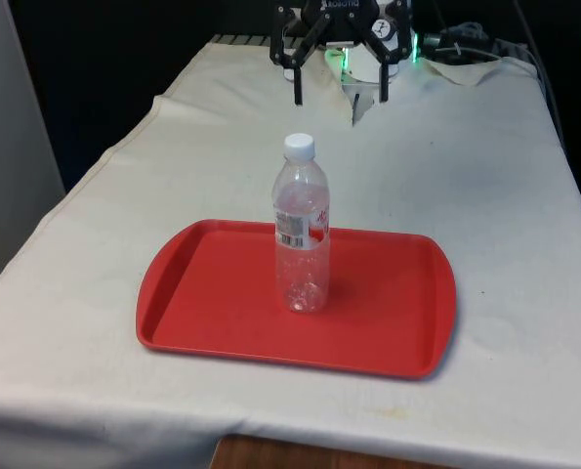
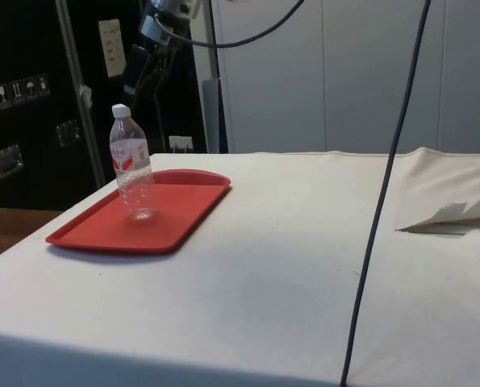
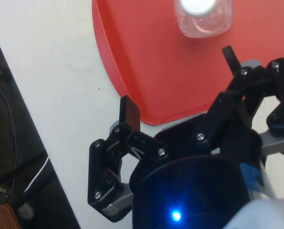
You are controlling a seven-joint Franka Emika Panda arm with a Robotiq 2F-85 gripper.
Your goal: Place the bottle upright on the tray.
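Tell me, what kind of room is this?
Probably a robotics lab: a gripper hangs open above a cloth-covered table bearing a red tray with a bottle upright on it, cables trailing across.

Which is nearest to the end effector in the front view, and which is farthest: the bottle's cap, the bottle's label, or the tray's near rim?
End effector hangs open above the table's far end.
1. Cap: top of the upright bottle, nearest.
2. Label: midway down the bottle.
3. Near rim of the red tray: farthest, towards the camera.
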